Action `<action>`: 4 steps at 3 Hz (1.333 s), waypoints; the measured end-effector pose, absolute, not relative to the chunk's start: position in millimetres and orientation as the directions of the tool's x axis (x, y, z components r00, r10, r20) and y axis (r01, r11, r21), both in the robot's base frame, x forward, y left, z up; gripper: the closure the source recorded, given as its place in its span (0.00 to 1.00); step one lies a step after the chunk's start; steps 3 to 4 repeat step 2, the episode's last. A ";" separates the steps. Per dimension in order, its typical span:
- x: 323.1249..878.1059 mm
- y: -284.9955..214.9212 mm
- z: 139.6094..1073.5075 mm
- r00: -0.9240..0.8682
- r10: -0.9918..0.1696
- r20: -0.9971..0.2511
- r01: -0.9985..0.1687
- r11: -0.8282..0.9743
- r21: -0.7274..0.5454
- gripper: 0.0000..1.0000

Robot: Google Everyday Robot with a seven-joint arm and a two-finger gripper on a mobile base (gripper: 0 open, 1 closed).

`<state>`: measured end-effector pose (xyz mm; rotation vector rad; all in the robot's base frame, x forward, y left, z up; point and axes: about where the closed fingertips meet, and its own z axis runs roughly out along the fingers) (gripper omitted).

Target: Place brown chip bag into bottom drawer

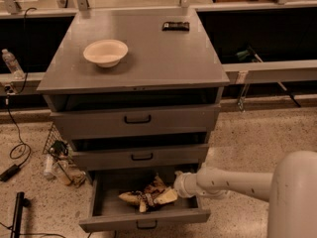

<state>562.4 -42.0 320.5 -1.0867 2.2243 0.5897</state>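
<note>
Where the white arm (233, 182) reaches in from the right, the gripper (174, 188) sits low inside the pulled-out bottom drawer (109, 223), over its right half and close to the right wall. Whether it clasps anything or has let go cannot be told, since its tip is hidden against the brown chip bag (148, 196). The bag lies crumpled on the drawer floor, touching the gripper's left side. Its cream panels spread leftward and a dark fold rises behind; its print cannot be read. Farther left of the gripper, beyond the bag, the drawer floor shows bare up to the left wall. The drawer's front edge, with its black handle (143, 225), runs just in front of and below the gripper. Directly above the gripper the middle drawer (141, 156) overhangs the back of the open one, leaving only a shallow gap overhead. The top drawer (136, 119) stands above that.

Well above and left of the gripper, a white bowl (105, 51) rests on the cabinet top (158, 58). A small black bar (176, 26) lies near the far edge, almost straight above the gripper, its label unreadable. Speckled floor (247, 138) lies open to the gripper's right, while cables and clutter (59, 157) sit far to its left, beside the cabinet.
</note>
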 end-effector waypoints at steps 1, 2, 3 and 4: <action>559.3 -79.1 387.3 -0.493 -0.531 -0.689 -0.743 0.669 0.016 0.00; 542.9 -88.7 424.1 -0.453 -0.573 -0.683 -0.744 0.665 -0.064 0.00; 542.9 -88.7 424.1 -0.453 -0.573 -0.683 -0.744 0.665 -0.064 0.00; 542.9 -88.7 424.1 -0.453 -0.573 -0.683 -0.744 0.665 -0.064 0.00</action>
